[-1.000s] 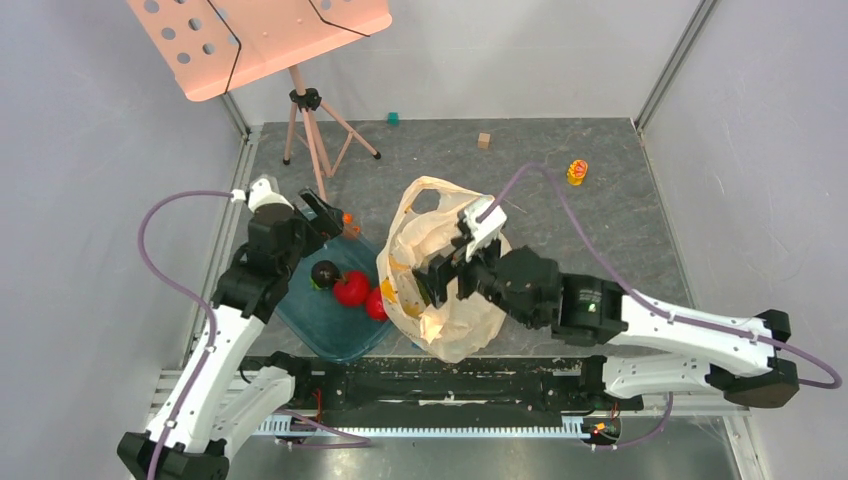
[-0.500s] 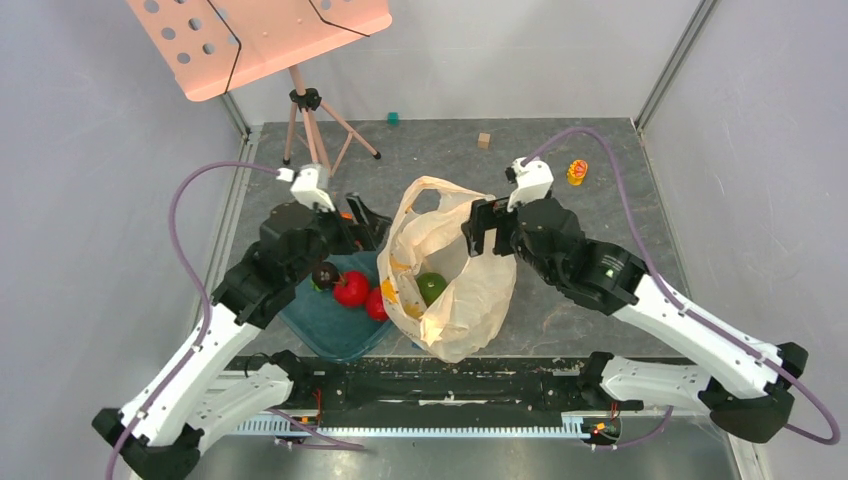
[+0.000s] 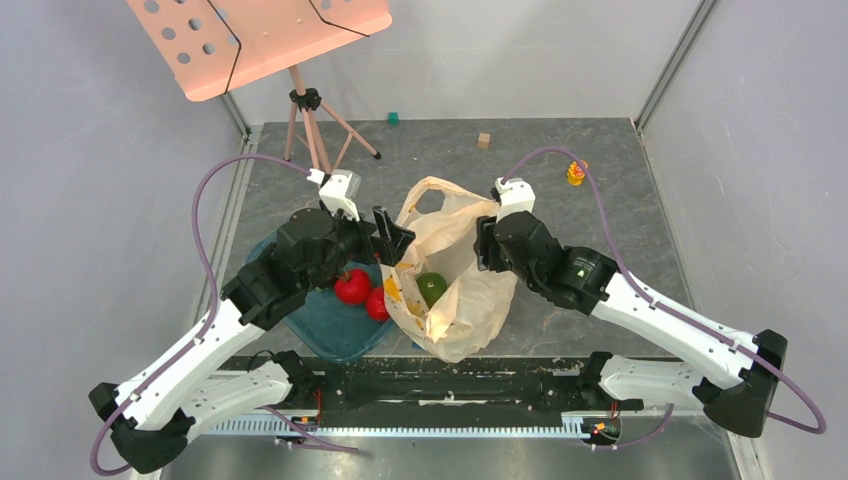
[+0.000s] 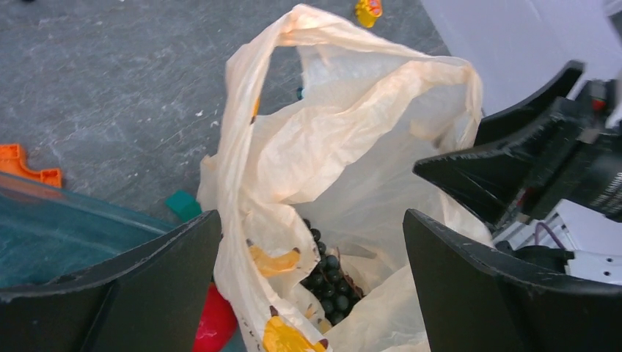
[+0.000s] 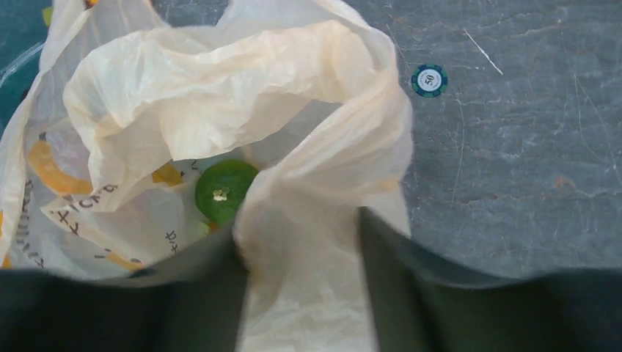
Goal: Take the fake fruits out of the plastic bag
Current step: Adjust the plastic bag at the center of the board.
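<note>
- The bench [image 3: 620, 210] is grey and stone-patterned, with pale walls round it and a pink music stand [image 3: 260, 40] at the far left corner.
- The plastic bag [image 3: 455, 300] lies mouth-up by the middle of the near edge, with grapes [image 4: 326, 277] and a green fruit [image 5: 224, 191] inside. Two red apples [image 3: 352, 287] sit in the teal tray [image 3: 320, 340] beside it.
- My left tool [image 4: 312, 220] gapes wide and empty, straddling the bag's left rim.
- My right tool [image 5: 301, 242] has a fold of the bag between its fingers; I can't tell whether it pinches.
- Half a second ago, my left tool was over the tray.

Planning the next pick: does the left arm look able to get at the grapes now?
Probably yes: the plastic bag gapes toward the open left tool, and the grapes lie uncovered inside; only the bag's sagging near wall might snag a finger.
</note>
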Motion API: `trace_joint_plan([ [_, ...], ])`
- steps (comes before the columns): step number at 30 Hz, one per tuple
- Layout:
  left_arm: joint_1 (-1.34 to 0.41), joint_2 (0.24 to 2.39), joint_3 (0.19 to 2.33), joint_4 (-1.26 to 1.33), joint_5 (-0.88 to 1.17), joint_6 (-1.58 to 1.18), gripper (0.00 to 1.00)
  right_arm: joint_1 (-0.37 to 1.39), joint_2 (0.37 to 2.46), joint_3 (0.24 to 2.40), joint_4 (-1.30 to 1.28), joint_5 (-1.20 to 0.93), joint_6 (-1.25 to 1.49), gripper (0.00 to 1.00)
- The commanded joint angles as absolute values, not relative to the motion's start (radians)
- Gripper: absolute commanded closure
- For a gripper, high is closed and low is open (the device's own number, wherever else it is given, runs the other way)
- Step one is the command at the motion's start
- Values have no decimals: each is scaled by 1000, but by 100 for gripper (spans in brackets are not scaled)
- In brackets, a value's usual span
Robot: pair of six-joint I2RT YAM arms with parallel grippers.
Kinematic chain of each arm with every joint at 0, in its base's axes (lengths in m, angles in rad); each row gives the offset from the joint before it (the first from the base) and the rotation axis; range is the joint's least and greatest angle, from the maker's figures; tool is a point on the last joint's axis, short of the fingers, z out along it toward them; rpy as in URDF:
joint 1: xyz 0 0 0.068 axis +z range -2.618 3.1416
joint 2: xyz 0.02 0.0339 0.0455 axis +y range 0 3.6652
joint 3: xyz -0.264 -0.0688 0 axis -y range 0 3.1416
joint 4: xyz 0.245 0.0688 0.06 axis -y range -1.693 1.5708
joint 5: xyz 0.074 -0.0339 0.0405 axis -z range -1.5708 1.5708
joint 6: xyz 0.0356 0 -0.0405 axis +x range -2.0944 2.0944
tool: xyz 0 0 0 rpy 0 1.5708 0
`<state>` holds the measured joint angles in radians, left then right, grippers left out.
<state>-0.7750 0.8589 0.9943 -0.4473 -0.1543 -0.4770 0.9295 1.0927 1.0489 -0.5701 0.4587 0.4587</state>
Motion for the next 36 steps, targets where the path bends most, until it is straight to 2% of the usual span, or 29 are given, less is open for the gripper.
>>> trace_joint_plan([
  [1, -799, 863, 1070, -398, -128, -402, 1, 925, 1071, 1065, -572, 530, 442, 58],
  [3, -805, 866, 1080, -398, -121, -400, 1, 925, 1058, 1098, -572, 543, 406, 75],
  [5, -810, 865, 1089, -394, -107, -402, 2, 924, 1049, 1154, -576, 561, 354, 88],
  [8, -813, 864, 1099, -376, -69, -400, 2, 922, 1049, 1261, -592, 573, 277, 100],
  [16, -824, 883, 1095, -323, -5, -418, 4, 922, 1094, 1406, -582, 432, 95, 100],
  [29, -904, 910, 930, -199, 19, -493, 7, 922, 921, 1022, -440, 272, 115, 100],
  [36, -996, 897, 996, -234, -75, -480, 10, 922, 940, 1064, -470, 285, 123, 100],
])
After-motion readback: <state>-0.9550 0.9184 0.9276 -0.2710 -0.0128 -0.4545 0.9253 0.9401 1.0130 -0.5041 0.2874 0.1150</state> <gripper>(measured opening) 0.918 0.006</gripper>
